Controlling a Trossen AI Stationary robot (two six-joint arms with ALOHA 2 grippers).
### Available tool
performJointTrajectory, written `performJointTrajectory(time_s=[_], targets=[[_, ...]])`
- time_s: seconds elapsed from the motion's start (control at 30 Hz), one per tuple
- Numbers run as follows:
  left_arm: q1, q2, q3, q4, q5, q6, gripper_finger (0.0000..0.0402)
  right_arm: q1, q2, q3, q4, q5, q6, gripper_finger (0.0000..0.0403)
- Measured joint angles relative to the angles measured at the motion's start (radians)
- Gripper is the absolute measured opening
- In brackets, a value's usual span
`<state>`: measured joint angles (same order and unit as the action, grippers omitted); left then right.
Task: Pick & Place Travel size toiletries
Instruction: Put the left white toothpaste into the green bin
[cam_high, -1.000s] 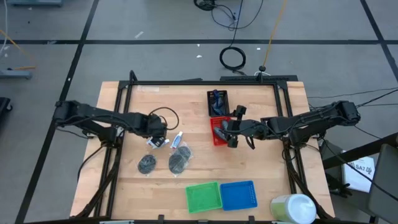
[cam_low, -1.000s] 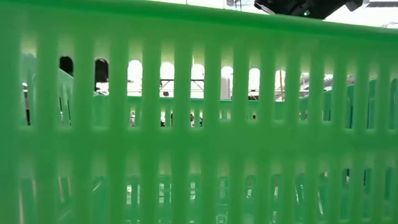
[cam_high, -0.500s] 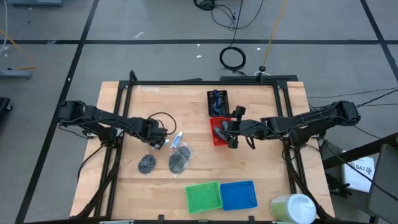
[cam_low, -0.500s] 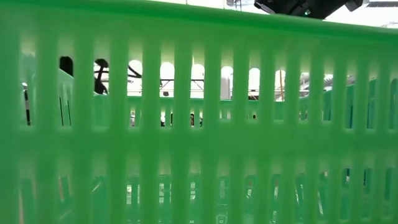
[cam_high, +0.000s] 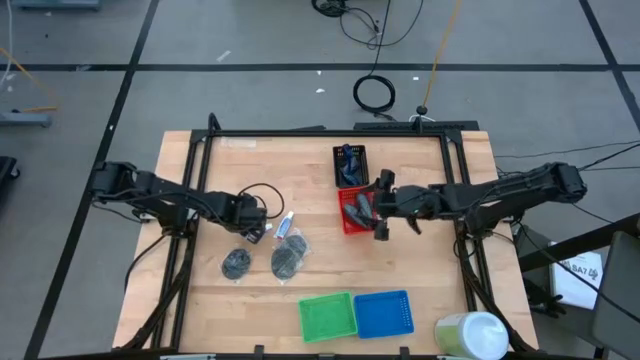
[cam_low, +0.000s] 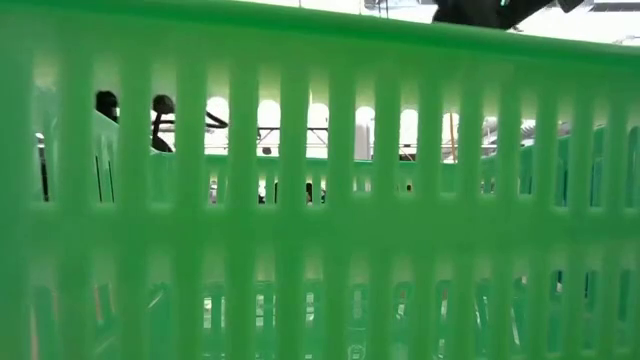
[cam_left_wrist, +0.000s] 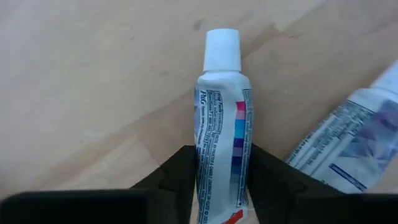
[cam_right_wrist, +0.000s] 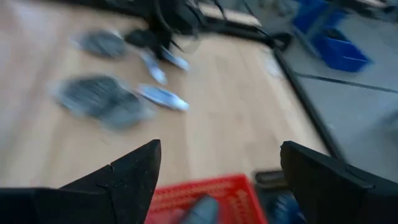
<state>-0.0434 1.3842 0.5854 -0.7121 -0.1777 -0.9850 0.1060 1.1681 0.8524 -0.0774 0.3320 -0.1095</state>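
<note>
My left pincer (cam_left_wrist: 217, 180) has slid forward and is now closing on a white tube (cam_left_wrist: 221, 130) lying on the table (cam_high: 420, 260), so I judge the pick not yet secured. My right pincer (cam_right_wrist: 217, 180), spread and empty, has pulled back above the red basket (cam_high: 352, 214).

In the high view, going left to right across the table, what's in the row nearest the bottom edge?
Green basket → blue basket → white-and-green cylinder.
</note>
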Motion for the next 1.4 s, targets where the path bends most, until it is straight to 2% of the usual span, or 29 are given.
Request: performJointTrajectory(time_s=[0.1,0.23,0.4,0.57,0.8,1.03,1.2,1.4], targets=[[-0.014,-0.022,-0.005,0.021,-0.025,0.053,0.007,-0.012,-0.063,0.0,-0.001,-0.094,0.022,0.0318],[-0.025,-0.048,-0.006,0.056,-0.066,0.11,0.0012,-0.013,-0.142,-0.01,0.002,-0.102,0.02,0.0318],[-0.055,-0.127,-0.005,0.095,-0.078,0.209,0.0021,-0.014,-0.257,-0.082,0.016,-0.099,0.029,0.0318],[-0.081,-0.223,0.008,0.14,-0.068,0.265,0.0006,-0.014,-0.382,-0.196,0.127,-0.098,0.045,0.0318],[-0.142,-0.317,0.016,0.449,0.058,0.46,0.0008,-0.014,-0.502,-0.351,0.264,-0.098,0.087,0.0318],[-0.234,-0.296,0.017,0.739,0.196,0.669,0.0013,-0.013,-0.566,-0.452,0.352,-0.101,0.099,0.0318],[-0.286,-0.252,0.016,0.848,0.205,0.697,0.0005,-0.013,-0.615,-0.473,0.353,-0.103,0.102,0.0318],[-0.323,-0.202,0.016,0.953,0.205,0.699,0.0008,-0.013,-0.662,-0.482,0.343,-0.182,0.123,0.0318]])
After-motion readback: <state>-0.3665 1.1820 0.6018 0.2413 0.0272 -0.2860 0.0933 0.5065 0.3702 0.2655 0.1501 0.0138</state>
